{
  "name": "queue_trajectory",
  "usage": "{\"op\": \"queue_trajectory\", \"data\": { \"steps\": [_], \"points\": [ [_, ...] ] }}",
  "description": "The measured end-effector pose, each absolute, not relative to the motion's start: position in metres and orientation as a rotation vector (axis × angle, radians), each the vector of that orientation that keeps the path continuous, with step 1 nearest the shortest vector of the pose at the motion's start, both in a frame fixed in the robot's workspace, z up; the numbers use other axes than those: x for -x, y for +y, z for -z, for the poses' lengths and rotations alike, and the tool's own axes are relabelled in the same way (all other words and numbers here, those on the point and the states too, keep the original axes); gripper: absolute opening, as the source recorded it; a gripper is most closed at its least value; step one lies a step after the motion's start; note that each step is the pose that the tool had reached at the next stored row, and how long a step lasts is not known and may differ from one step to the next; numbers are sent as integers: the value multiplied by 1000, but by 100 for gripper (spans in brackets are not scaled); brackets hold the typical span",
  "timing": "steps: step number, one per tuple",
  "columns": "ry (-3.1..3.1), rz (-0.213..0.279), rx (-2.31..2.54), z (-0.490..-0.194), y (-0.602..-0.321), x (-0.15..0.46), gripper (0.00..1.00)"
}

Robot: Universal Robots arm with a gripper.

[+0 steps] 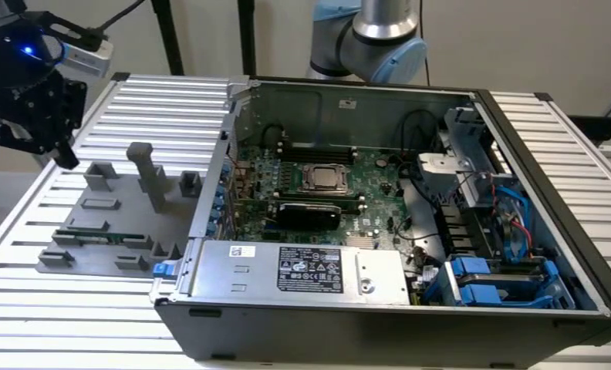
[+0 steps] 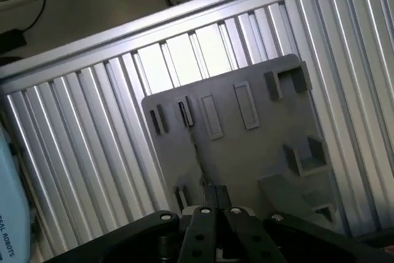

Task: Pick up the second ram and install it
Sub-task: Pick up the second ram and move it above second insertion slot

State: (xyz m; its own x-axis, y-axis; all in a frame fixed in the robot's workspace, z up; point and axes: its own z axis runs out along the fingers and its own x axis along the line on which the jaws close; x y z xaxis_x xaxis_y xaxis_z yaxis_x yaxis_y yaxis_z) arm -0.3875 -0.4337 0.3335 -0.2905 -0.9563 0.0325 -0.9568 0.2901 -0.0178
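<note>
We see the gripper [image 1: 65,154] clenched on nothing, hanging high above the fixture plate [image 1: 120,220]. The second ram [image 1: 99,234] sits by the plate's near edge, with its long axis along that edge.

Looks like a robotics lab / test bench: ribbed alu worktop [image 1: 172,100], open PC case [image 1: 388,339] w/ mobo [image 1: 373,166] exposed, grey fixture plate [image 1: 89,231], UR arm [image 1: 373,42] behind, black stand poles [image 1: 167,38], plain wall.
</note>
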Motion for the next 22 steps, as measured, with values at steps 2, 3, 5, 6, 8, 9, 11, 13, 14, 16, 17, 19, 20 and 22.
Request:
{"op": "queue_trajectory", "data": {
  "steps": [2,3,5,6,8,9,11,13,14,16,17,19,20,22],
  "points": [
    [-2476,-53,-1909,-332,-434,387,0],
    [-2459,-53,-1931,-331,-434,387,0],
    [-2424,-54,-1976,-329,-434,387,0],
    [-2406,-54,-1999,-327,-434,387,0],
    [-2370,-54,-2041,-324,-434,387,0],
    [-2355,-55,-2060,-322,-434,387,0],
    [-2330,-55,-2088,-319,-434,387,0],
    [-2312,-55,-2109,-315,-434,387,0],
    [-2304,-55,-2118,-313,-434,387,0],
    [-2295,-55,-2128,-310,-435,387,0],
    [-2292,-55,-2131,-308,-436,387,0],
    [-2288,-55,-2136,-305,-437,386,0],
    [-2286,-55,-2137,-303,-438,386,0],
    [-2284,-54,-2139,-300,-440,385,0]
  ]
}}
